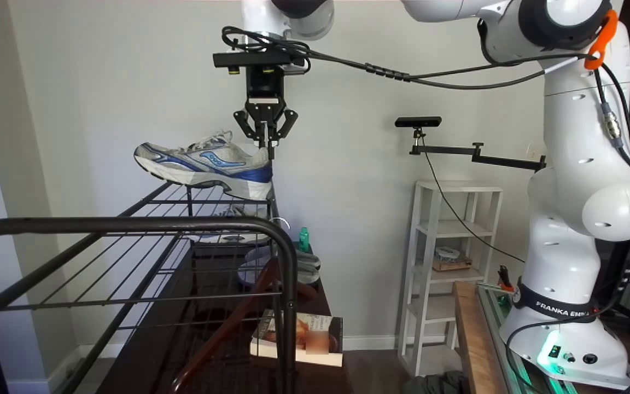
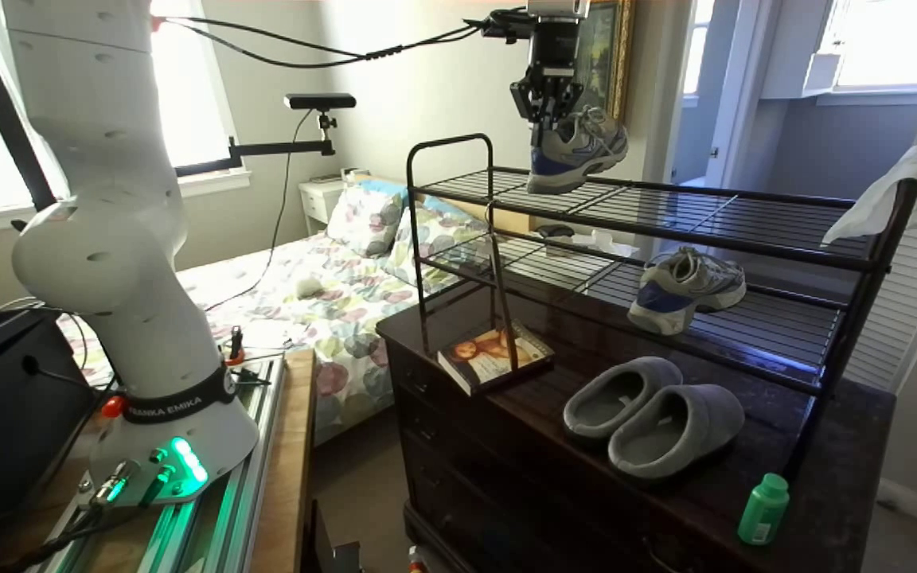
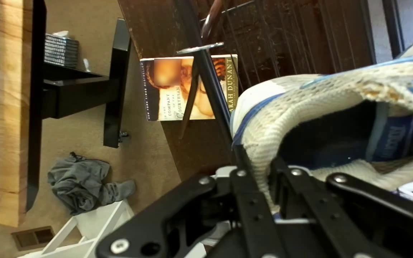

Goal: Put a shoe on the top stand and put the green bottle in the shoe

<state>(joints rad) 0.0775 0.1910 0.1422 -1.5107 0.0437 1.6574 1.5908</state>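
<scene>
Claw pinches shoe by heel, seemingly over top stand

Pincer clamped on heel of shoe, paperback book, grey cloth on floor

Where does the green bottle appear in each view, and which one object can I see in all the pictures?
In an exterior view: the green bottle is slightly below the picture's centre.
In an exterior view: the green bottle is at the lower right.
In the wrist view: not in it.
Shared landmark: the book, visible in all three views.
</scene>
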